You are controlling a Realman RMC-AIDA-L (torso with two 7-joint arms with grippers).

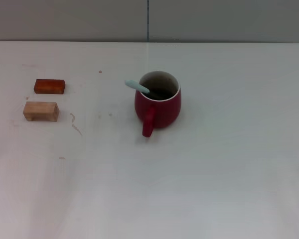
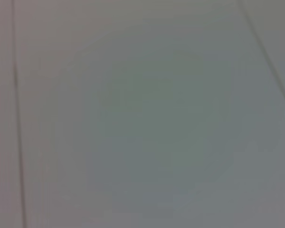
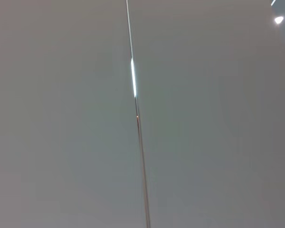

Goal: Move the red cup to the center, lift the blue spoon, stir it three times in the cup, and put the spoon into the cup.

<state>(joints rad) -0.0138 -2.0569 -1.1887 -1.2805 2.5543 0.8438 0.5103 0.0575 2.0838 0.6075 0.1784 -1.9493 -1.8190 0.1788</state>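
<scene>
- the red cup [image 1: 158, 101] stands near the middle of the head view on the white table [image 1: 214, 174], handle toward the lower edge
- the blue spoon [image 1: 137, 86] leans inside it, pale handle poking over the upper-left rim, so the job looks not yet begun to me
- two wooden blocks [image 1: 45, 99] sit at the left of the frame
- neither of my claws appears anywhere; both wrist views show only blank grey panels, so i cannot tell their grip

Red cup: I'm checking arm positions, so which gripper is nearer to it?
Cannot tell: neither gripper is in view. The red cup stands mid-table holding the spoon; both wrist views show only blank surfaces.
</scene>
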